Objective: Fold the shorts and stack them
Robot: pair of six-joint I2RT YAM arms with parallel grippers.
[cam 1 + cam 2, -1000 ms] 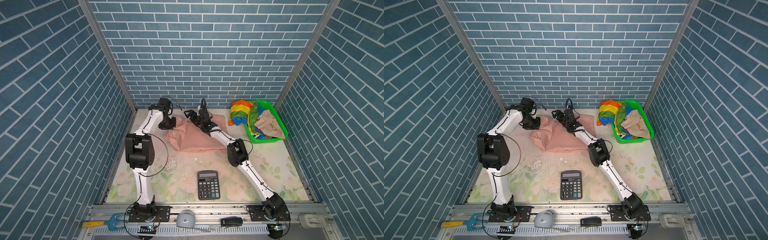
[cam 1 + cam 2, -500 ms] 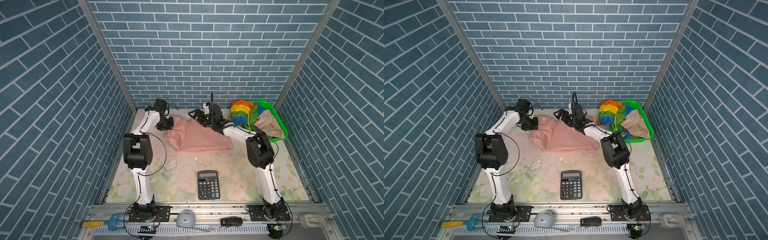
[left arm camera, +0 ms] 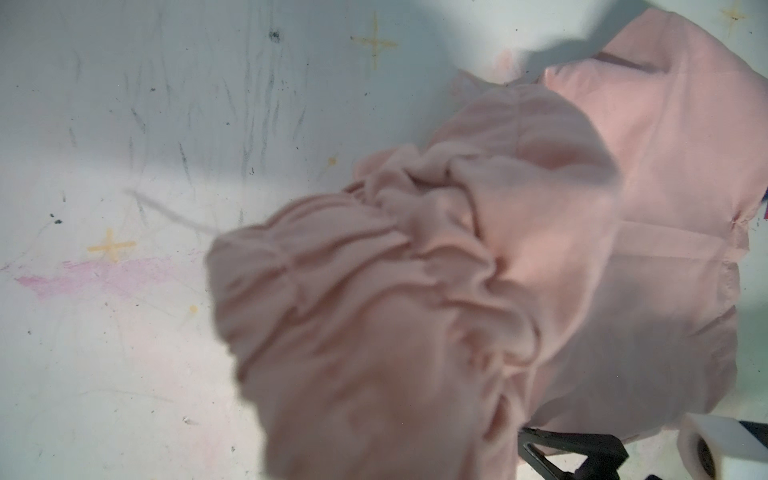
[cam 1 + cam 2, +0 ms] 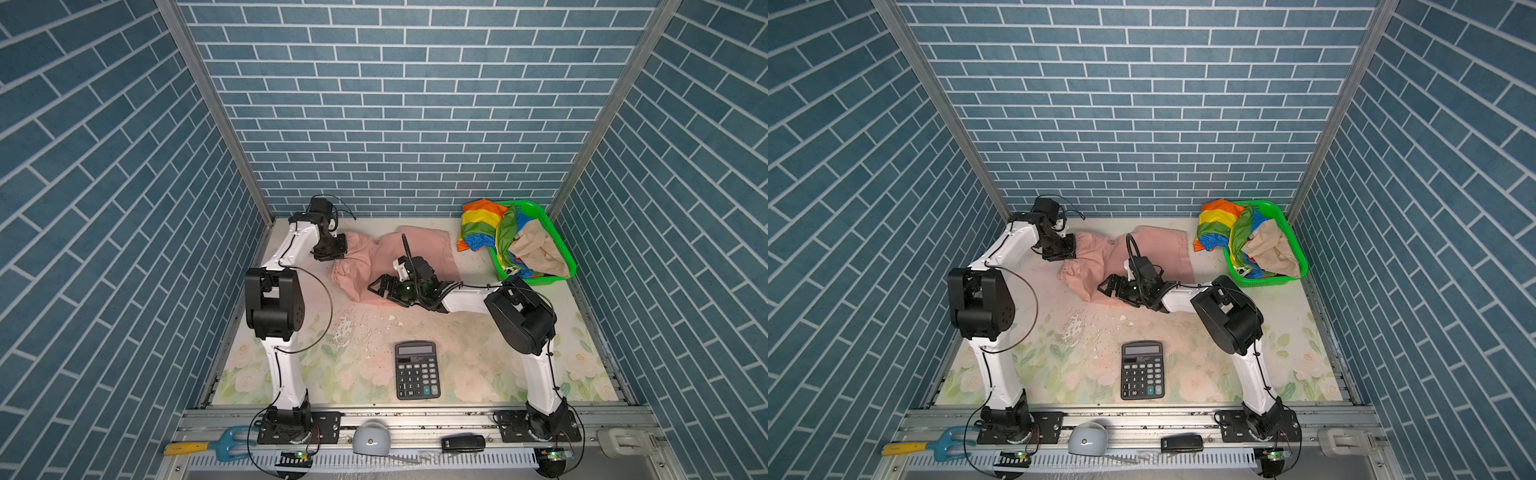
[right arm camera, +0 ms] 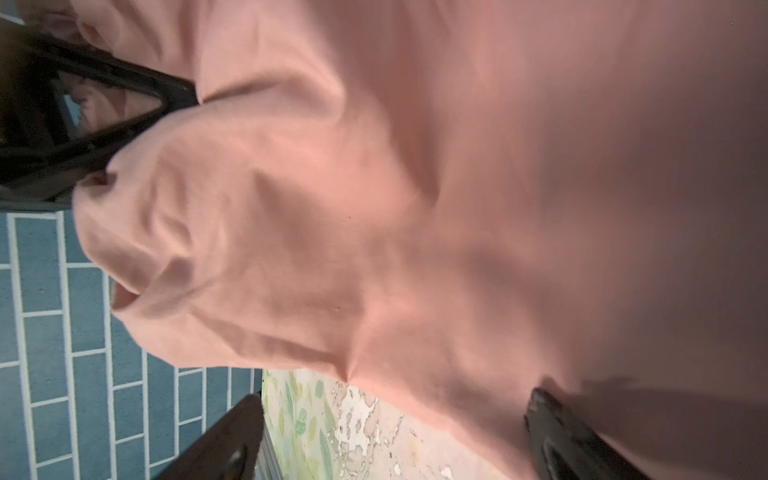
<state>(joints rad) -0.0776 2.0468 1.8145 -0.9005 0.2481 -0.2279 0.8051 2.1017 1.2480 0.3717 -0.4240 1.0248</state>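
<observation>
Jaws first. The left gripper [image 4: 332, 254] has its jaws pinched almost together on the gathered waist of the plain pale pink cloth shorts [image 4: 419, 249], at their far-left corner. The cloth bunches there and lifts a little off the floral-print table [image 4: 478, 374]. In the left wrist view the puckered waist fills the middle of the frame, blurred, and hides the fingertips.

The right gripper [image 4: 380, 289] has its jaws spread as wide as they go and grips nothing. It sits low over the near edge of the same shorts, pointing left. In the right wrist view one black finger [image 5: 124, 108] is over the pink cloth by the hem and the other finger [image 5: 557, 432] is clear of the cloth, with mostly table showing in the gap between them.

The pink shorts lie in the far middle of the table, waist to the left, legs running right, creased and not folded.

The rainbow-striped cloth shorts [image 4: 482, 226] drape over the left rim of the green plastic mesh basket [image 4: 569, 266], far right. The beige cloth shorts [image 4: 540, 253] lie crumpled inside it.

A black calculator [image 4: 417, 370] lies near centre, well apart from the shorts.
</observation>
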